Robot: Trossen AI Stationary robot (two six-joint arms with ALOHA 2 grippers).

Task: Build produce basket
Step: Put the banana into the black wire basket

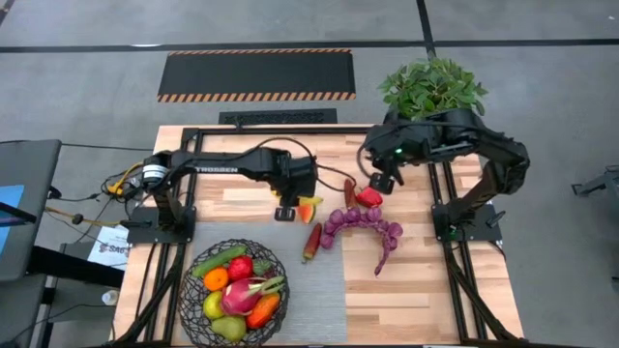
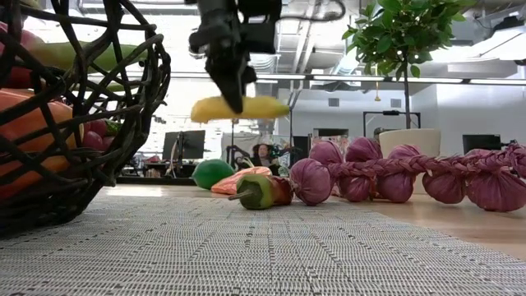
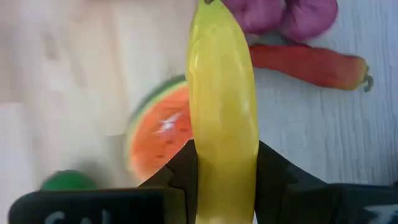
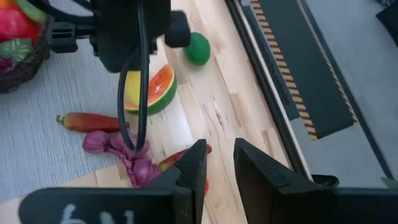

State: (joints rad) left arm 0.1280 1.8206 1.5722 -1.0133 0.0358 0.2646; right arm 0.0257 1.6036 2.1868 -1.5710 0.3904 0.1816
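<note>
Two surfaces are showing: pale wood table (image 1: 416,290) and grey mat (image 2: 263,255). Left gripper (image 3: 224,168) is pinching the banana (image 3: 222,106). Right gripper (image 4: 219,163) is hanging slightly parted, empty.

Floor: grey concrete (image 1: 97,87) with dark seam lines. A black mat with striped hazard edges (image 1: 256,74) lies beyond the wooden counter (image 1: 242,198). Ceiling strip lights (image 2: 485,80) and monitors (image 2: 185,145) occupy the room behind.

The wooden table (image 1: 406,290) carries a grey mat (image 1: 319,290), the basket (image 1: 191,300), scattered produce (image 1: 363,224).
</note>
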